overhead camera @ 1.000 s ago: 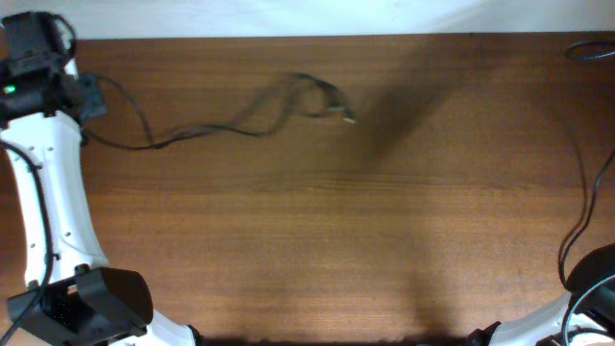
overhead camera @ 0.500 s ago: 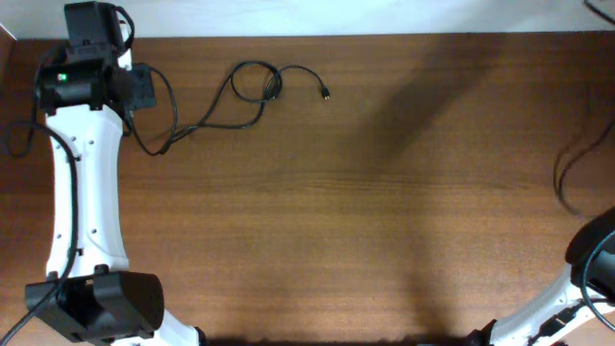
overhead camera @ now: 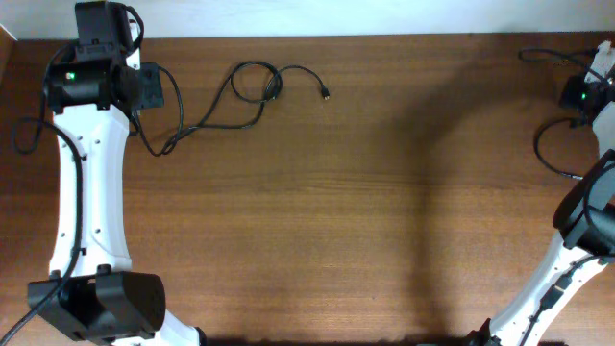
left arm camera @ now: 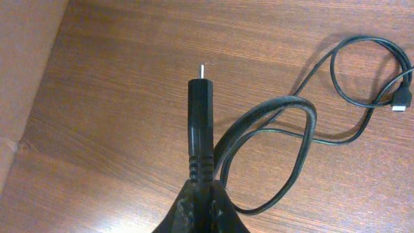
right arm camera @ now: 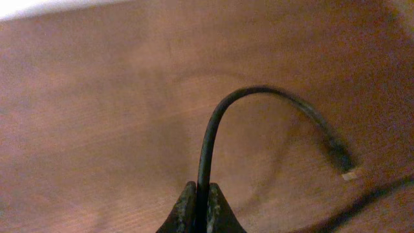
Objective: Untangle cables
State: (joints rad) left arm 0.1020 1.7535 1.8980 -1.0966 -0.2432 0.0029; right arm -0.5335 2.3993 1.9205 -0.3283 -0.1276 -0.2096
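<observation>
One black cable lies in loose loops at the back left of the table, with its free plug pointing right. My left gripper is shut on that cable's other plug. In the left wrist view the plug sticks straight out of the shut gripper, with the cable's loop and far plug beyond it. My right gripper at the back right edge is shut on a second black cable, which arcs up to its plug end.
The white wall edge runs along the back of the wooden table. Black cord loops hang beside the right arm at the far right. The left arm's white links run down the left side.
My left arm has swung right from the table's left edge, and its cable now lies in settled loops. My right gripper has come into view at the back right.
</observation>
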